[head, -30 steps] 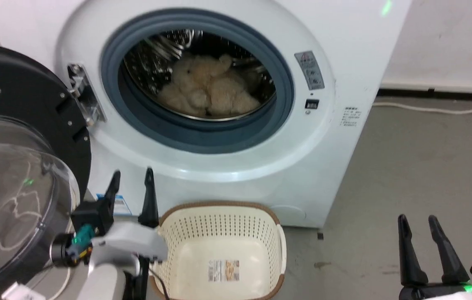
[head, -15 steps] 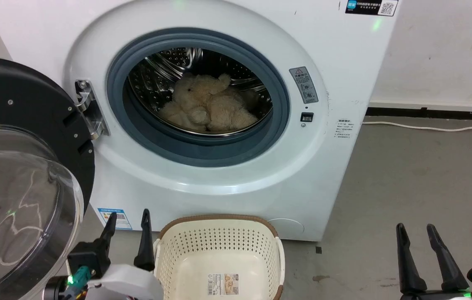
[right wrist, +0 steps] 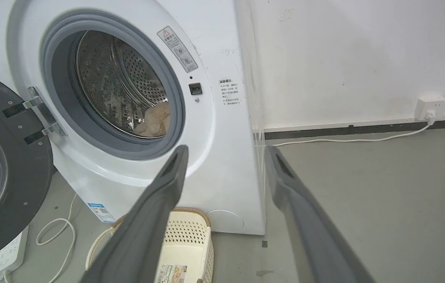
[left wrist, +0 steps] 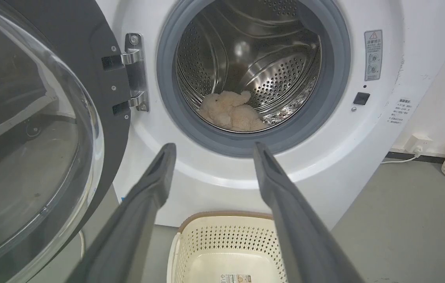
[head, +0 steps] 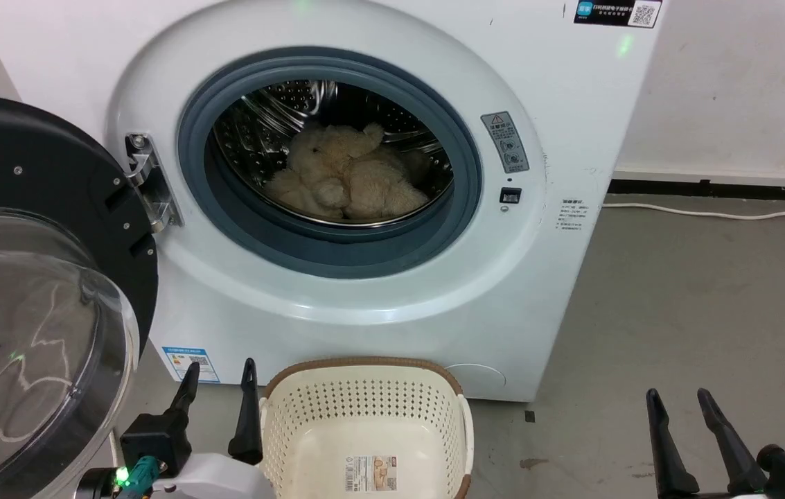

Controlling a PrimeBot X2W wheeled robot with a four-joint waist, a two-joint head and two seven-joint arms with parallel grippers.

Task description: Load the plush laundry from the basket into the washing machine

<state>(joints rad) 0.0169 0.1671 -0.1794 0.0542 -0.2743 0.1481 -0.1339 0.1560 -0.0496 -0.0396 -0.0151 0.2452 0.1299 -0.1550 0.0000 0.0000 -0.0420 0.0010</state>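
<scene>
STEP: loading looks complete; plush laundry (head: 347,181) lies low in the washing machine (head: 378,305) drum, basket (head: 364,362) on the floor below | PINCERS: your left pincer (head: 220,364) and right pincer (head: 677,394) spread, holding nothing | NEXT: probably swing the door (head: 39,333) shut.

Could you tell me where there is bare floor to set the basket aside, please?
Bare grey floor lies right of the washing machine and basket, back to the wall. Left of the basket is crowded: open door, power strip.
</scene>
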